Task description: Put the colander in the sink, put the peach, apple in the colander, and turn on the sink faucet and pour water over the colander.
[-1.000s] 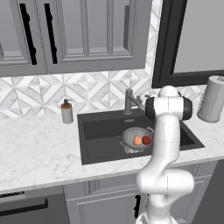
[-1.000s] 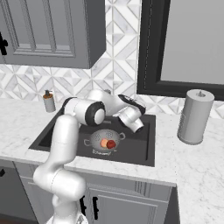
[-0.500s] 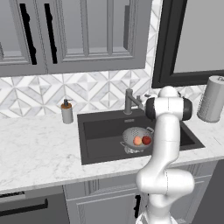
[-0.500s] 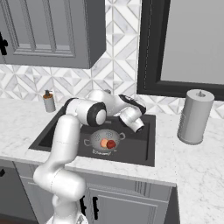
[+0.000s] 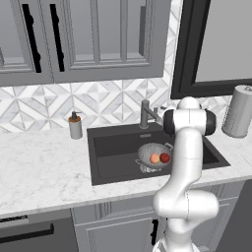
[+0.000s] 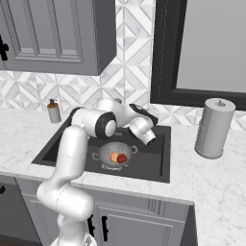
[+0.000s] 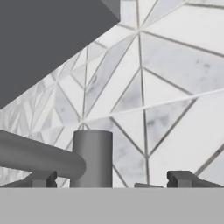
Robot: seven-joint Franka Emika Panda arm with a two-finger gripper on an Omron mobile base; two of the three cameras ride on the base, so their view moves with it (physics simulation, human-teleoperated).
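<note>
- the round silver perforated metal colander [image 5: 153,155] sits in the middle of the large rectangular dark grey sink [image 5: 113,147], over the drain, so water from the tap can fall through it.
- inside it lie the small pale orange-pink peach [image 5: 154,158] at 9 o'clock and the small dark red apple [image 5: 165,157] at 3 o'clock, touching each other; both fruit steps look done.
- the short upright dark grey metal faucet [image 5: 145,114] stands at the sink's 12 o'clock rim, its spout angled toward 4 o'clock; no blue stream shows, so turning it on is judged the step in hand.
- the two-finger dark-tipped gripper [image 7: 111,177] is held right at the faucet's post, presumably to reach the lever; its tips stand well apart either side of the post with nothing held.
- around: a small grey soap pump bottle [image 5: 75,126] at the sink's 10 o'clock and a grey paper-towel roll [image 6: 214,128] at 3 o'clock, both clear of the arm.
- the patterned tile wall just behind the faucet leaves little room for the hand.
</note>
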